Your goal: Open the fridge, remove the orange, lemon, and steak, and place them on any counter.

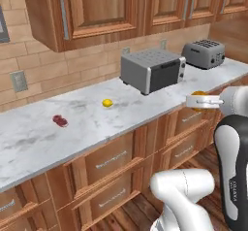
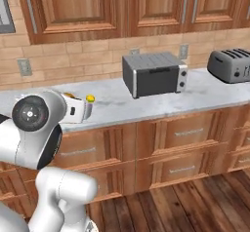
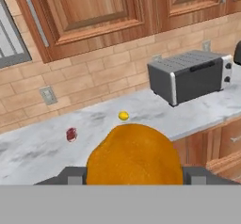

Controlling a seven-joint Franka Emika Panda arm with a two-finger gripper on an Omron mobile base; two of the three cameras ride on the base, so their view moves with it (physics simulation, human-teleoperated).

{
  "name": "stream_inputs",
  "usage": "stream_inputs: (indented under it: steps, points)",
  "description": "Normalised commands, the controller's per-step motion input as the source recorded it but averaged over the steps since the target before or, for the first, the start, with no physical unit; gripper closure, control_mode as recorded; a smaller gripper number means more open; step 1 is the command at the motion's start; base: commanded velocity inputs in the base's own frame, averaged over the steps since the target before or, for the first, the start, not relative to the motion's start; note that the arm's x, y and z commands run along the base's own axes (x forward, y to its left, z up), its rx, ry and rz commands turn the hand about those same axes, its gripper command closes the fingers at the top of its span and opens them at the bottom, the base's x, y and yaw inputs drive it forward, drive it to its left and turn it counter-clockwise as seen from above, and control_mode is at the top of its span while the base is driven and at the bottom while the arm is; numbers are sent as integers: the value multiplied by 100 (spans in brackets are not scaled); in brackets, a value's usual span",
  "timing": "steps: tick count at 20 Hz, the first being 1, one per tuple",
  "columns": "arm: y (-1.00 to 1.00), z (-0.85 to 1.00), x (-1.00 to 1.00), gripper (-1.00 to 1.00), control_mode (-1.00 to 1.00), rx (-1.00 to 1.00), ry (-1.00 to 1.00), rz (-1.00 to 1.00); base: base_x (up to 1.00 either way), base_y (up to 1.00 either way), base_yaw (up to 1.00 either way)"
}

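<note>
end effector [image 3: 134, 178] apparently around orange [image 3: 134, 155]

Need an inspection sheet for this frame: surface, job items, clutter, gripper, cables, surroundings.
Surface: marble counter, veined, over wooden drawers.
Job's things: lemon and steak lie on the counter, apart from each other; orange sits between the gripper's fingers, off the counter.
Clutter: toaster oven and toaster stand at the back of the counter.
Gripper: gripper shut on orange, held in front of the counter edge.
Cables: nothing seen.
Surroundings: wooden wall cabinets, brick backsplash with wall outlet, wood floor.
</note>
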Motion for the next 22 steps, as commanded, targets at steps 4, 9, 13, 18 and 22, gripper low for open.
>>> stream_inputs:
  steps: [4, 9, 13, 18, 22]
  points:
    - [0, 0, 0, 100, 100, 0, 0, 0, 23, 36, 48]
    - [0, 0, 0, 100, 100, 0, 0, 0, 61, 28, 39]
    - [0, 0, 0, 100, 100, 0, 0, 0, 98, 17, 23]
    - [0, 0, 0, 100, 100, 0, 0, 0, 97, 13, 18]
    - [4, -19, 28, 100, -100, -6, 6, 7, 35, 6, 8]
